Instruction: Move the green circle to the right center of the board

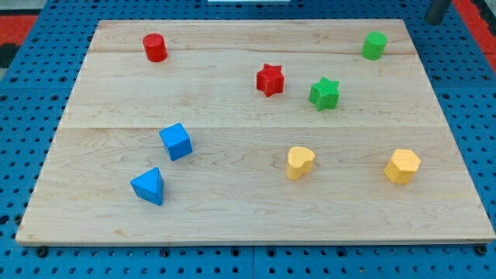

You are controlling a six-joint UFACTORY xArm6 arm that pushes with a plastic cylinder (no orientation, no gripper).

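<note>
The green circle (374, 45), a short green cylinder, stands near the board's top right corner. My rod shows only as a dark stub at the view's top right, and my tip (438, 22) is just past the board's top right corner, right of and above the green circle and apart from it. A green star (325, 93) lies lower and to the left of the green circle.
A red star (270, 79) sits beside the green star. A red cylinder (155, 47) is at the top left. A blue cube (176, 141) and a blue triangle (148, 186) are at the lower left. A yellow heart (300, 163) and a yellow hexagon (402, 166) are at the lower right. The wooden board (248, 225) lies on a blue pegboard.
</note>
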